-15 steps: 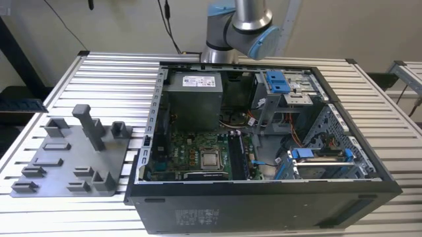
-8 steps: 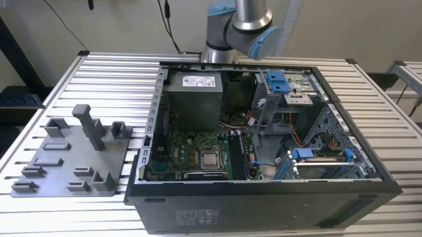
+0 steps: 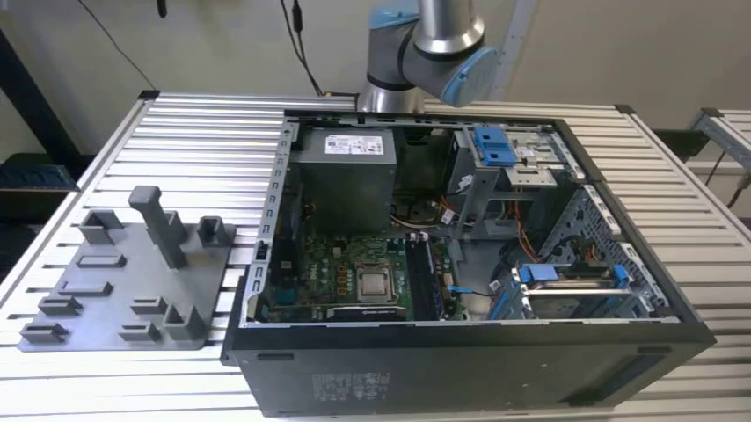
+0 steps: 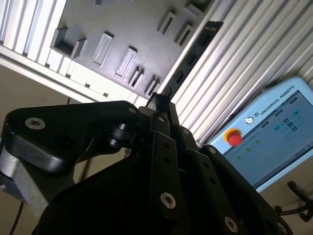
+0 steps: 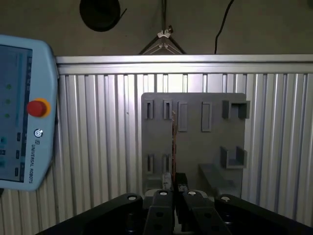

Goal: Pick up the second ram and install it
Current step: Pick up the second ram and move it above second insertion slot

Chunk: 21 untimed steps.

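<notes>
Table (image 3: 200,132): ribbed bare aluminium slats, satin sheen. Fixture plate (image 3: 118,299): smooth matt grey plastic. Computer case (image 3: 470,369): black-painted sheet metal, matt outside; bare grey steel inside. Tool (image 4: 161,100): black links, low sheen, bright metal screw heads. Second ram (image 4: 194,51): dark flat board, dull finish. Pendant (image 4: 266,142): smooth pale blue-grey plastic, glossy screen, shiny red button.

An open computer case (image 3: 470,374) is sitting on the slatted table (image 3: 200,132), a grey plate (image 3: 206,281) lying at the exterior view's left.
</notes>
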### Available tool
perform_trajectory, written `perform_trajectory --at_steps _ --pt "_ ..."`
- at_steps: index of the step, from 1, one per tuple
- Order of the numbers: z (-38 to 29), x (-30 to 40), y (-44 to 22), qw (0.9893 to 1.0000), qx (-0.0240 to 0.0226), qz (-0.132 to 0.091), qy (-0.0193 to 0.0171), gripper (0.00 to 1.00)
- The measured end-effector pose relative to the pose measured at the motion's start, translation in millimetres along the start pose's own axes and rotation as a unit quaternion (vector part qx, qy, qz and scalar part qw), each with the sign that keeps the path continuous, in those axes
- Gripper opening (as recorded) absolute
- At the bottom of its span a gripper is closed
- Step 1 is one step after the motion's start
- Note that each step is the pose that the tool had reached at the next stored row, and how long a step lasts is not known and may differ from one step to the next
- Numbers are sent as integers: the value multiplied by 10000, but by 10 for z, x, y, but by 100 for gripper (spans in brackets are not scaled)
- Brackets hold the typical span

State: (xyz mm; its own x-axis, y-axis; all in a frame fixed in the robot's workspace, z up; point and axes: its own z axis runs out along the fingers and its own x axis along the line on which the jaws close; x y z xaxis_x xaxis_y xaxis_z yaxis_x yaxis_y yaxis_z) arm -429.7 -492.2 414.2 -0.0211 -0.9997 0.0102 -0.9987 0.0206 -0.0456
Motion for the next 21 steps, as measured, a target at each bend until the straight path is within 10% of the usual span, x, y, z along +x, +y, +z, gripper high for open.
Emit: perform_trajectory --at_steps 21 --pt "-43 -3 -152 10000 0 0 5 14"
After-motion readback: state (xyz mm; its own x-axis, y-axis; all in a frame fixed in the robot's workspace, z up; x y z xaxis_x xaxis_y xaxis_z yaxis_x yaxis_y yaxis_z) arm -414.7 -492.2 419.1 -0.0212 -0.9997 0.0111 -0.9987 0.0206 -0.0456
